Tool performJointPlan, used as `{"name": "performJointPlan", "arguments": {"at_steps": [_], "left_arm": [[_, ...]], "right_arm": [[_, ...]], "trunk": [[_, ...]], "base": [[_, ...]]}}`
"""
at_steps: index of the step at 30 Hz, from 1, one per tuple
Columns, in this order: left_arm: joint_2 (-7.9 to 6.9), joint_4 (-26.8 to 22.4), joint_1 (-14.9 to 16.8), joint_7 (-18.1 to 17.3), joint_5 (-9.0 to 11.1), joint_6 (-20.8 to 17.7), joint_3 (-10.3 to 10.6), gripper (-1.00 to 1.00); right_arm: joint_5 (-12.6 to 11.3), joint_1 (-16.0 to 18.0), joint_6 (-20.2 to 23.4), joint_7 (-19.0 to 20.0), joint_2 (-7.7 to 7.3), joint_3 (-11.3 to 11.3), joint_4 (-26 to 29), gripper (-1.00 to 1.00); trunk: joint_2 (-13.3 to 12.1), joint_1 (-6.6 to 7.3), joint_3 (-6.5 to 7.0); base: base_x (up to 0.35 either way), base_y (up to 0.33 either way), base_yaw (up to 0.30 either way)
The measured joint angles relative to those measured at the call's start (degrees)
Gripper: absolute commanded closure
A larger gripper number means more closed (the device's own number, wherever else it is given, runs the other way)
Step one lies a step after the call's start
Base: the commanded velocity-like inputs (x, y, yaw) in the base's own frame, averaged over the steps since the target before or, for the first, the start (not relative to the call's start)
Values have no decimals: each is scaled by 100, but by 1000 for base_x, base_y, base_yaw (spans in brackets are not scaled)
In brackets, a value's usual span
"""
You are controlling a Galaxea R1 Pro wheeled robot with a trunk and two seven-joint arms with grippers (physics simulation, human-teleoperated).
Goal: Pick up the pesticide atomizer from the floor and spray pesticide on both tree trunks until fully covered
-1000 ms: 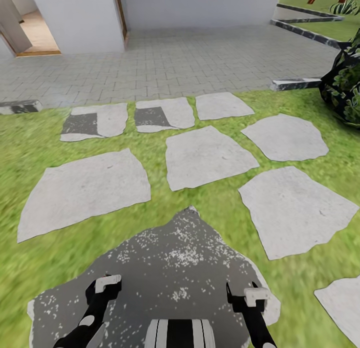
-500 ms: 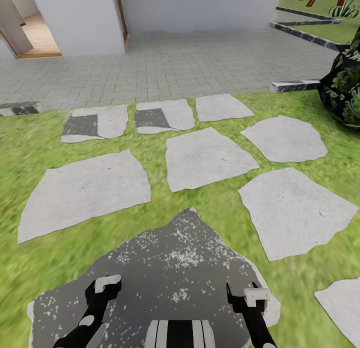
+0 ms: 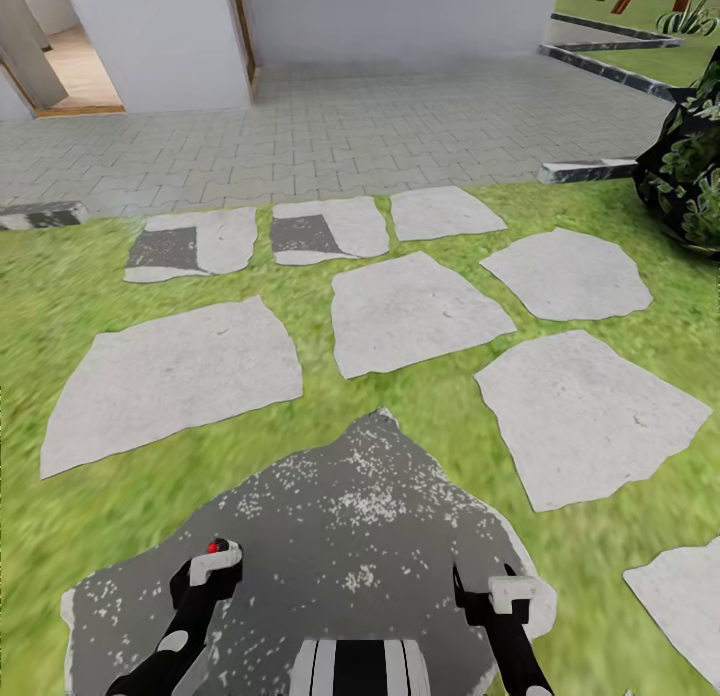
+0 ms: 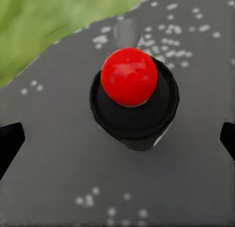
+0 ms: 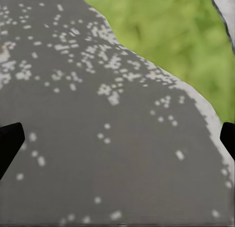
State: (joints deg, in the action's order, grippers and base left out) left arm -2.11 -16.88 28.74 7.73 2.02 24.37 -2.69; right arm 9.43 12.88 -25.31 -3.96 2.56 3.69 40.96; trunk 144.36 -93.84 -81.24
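Observation:
The pesticide atomizer [image 4: 132,102] stands upright on a dark speckled stone slab [image 3: 350,536], seen from above as a dark round body with a red dot on top. In the head view only its red dot [image 3: 216,546] peeks out at the far edge of my left gripper [image 3: 208,576]. The left gripper [image 4: 118,141] hangs above it, open, its dark fingertips [image 4: 10,144] far apart on either side and not touching. My right gripper [image 3: 505,596] is open over bare slab [image 5: 98,153]. The trees and their trunks are out of view.
Pale stepping stones [image 3: 420,311] lie in grass [image 3: 440,406] ahead, then grey paving [image 3: 380,126] and a white building wall [image 3: 400,16] with a doorway at far left. A broad-leaved dark shrub [image 3: 690,176] stands at the right edge. Low stone kerbs [image 3: 585,168] border the lawn.
The whole view has shifted slightly, so the camera moved. The atomizer's red dot now shows at the left gripper's far edge, where it did not show before. Both arms hold the same pose.

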Motion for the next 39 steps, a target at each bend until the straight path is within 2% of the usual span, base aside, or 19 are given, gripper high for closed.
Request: {"name": "performJointPlan", "arguments": {"at_steps": [39], "left_arm": [[-8, 0, 0, 6, 0, 13, -9, -100]], "right_arm": [[-1, -3, 0, -4, -1, 0, 0, -100]], "trunk": [[0, 0, 47]], "base": [[9, 0, -11]]}}
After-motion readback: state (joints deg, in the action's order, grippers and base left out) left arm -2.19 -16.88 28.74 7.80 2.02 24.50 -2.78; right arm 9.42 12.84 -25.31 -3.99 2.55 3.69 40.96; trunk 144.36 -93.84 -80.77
